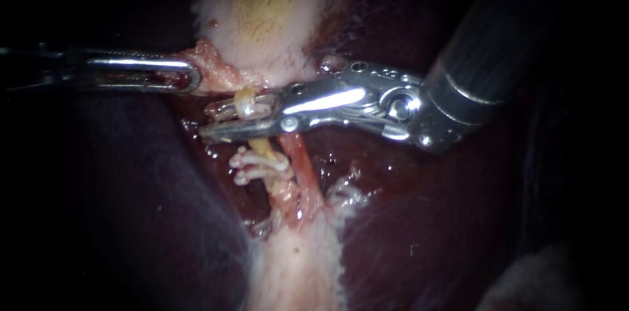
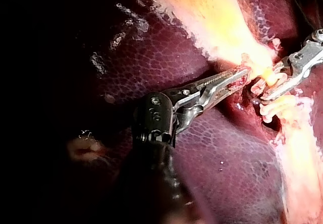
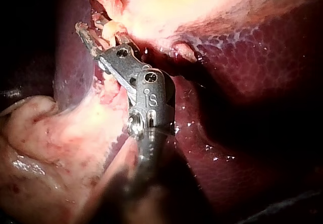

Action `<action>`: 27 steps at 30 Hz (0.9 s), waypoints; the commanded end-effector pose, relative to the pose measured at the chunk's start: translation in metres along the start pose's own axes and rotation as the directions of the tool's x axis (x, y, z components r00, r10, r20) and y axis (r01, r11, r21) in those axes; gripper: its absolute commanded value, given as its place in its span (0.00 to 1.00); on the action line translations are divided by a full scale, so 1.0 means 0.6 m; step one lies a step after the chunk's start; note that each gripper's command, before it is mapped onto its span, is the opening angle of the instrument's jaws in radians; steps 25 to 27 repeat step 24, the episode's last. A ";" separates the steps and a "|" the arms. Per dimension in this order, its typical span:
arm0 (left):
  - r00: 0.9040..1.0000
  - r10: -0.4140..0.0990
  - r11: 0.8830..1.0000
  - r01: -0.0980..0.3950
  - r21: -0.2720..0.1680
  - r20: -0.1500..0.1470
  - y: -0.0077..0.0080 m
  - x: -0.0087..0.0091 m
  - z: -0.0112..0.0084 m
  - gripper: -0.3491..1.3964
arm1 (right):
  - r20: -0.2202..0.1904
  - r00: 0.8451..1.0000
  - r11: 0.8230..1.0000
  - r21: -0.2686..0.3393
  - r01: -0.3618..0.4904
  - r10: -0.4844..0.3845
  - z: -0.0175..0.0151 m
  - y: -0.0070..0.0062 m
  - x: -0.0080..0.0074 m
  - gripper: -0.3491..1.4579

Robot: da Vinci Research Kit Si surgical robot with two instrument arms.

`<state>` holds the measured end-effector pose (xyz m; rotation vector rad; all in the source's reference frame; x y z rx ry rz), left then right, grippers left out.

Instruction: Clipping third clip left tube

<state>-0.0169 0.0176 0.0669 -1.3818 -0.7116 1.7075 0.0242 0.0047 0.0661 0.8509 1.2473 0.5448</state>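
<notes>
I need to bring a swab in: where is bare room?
Free: bare liver below the right instrument, beside the red tube; liver below the left instrument, which grips the gallbladder. Crowded: between the instruments, around the clips and the left tube.

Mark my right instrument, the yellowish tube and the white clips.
right instrument (image 1: 211, 121): endoscope view, between its jaw tips.
yellowish tube (image 1: 246, 103): endoscope view, stretch between the jaws.
white clips (image 1: 259, 165): endoscope view, middle of the cluster.
</notes>
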 end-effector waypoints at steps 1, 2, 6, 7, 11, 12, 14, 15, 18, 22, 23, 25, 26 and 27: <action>1.000 0.000 1.000 0.000 0.000 0.000 0.0000 0.0000 0.0000 0.00 | 0.000 1.000 1.000 0.001 -0.005 0.005 0.0000 0.0000 0.0000 0.11; 1.000 0.000 1.000 0.000 0.000 0.000 0.0000 0.0000 0.0000 0.00 | 0.000 1.000 1.000 0.001 -0.005 0.005 -0.0001 -0.0001 0.0000 0.10; 1.000 0.000 1.000 0.000 0.000 0.000 0.0000 0.0000 0.0000 0.00 | 0.000 0.999 0.999 0.002 -0.040 0.040 -0.0004 -0.0002 -0.0001 0.00; 1.000 0.000 1.000 0.000 0.000 0.000 0.0000 0.0000 0.0000 0.00 | 0.000 0.999 0.999 0.003 -0.052 0.052 -0.0005 -0.0002 -0.0002 0.00; 1.000 0.000 1.000 0.000 0.000 0.000 0.0000 0.0000 0.0000 0.00 | -0.002 0.996 0.996 0.006 -0.087 0.087 -0.0012 -0.0006 -0.0004 0.00; 1.000 0.000 1.000 0.000 0.000 0.000 0.0000 0.0000 0.0000 0.00 | 0.001 0.995 0.995 0.005 -0.099 0.099 -0.0014 -0.0007 -0.0004 0.00; 1.000 0.000 1.000 0.000 0.000 0.000 0.0000 0.0000 0.0000 0.00 | 0.000 0.995 0.995 0.006 -0.100 0.100 -0.0016 -0.0008 -0.0002 0.00; 1.000 0.000 1.000 0.000 0.000 0.000 0.0000 0.0000 0.0000 0.00 | 0.000 0.995 0.995 0.006 -0.100 0.100 -0.0016 -0.0008 -0.0002 0.00; 1.000 0.000 1.000 0.000 0.000 0.000 0.0000 0.0000 0.0000 0.00 | 0.000 0.995 0.995 0.005 -0.100 0.100 -0.0016 -0.0007 -0.0002 0.00; 1.000 0.000 1.000 0.000 0.000 0.000 0.0001 0.0000 0.0000 0.00 | -0.001 0.995 0.995 0.003 -0.099 0.099 -0.0016 -0.0005 -0.0004 0.00; 1.000 0.000 1.000 0.000 0.001 0.000 0.0001 0.0000 0.0000 0.00 | 0.001 0.995 0.995 0.005 -0.098 0.098 -0.0016 -0.0005 -0.0006 0.00; 1.000 0.000 1.000 0.000 0.001 0.000 0.0001 0.0000 0.0000 0.00 | 0.005 0.995 0.995 0.007 -0.097 0.097 -0.0015 -0.0004 -0.0009 0.00; 1.000 0.000 1.000 0.000 0.001 0.000 0.0001 0.0000 0.0000 0.00 | 0.005 0.995 0.995 0.007 -0.097 0.097 -0.0015 -0.0004 -0.0009 0.00; 1.000 0.000 1.000 0.000 0.001 0.000 0.0001 0.0000 0.0000 0.00 | 0.005 0.995 0.995 0.007 -0.097 0.097 -0.0015 -0.0004 -0.0009 0.00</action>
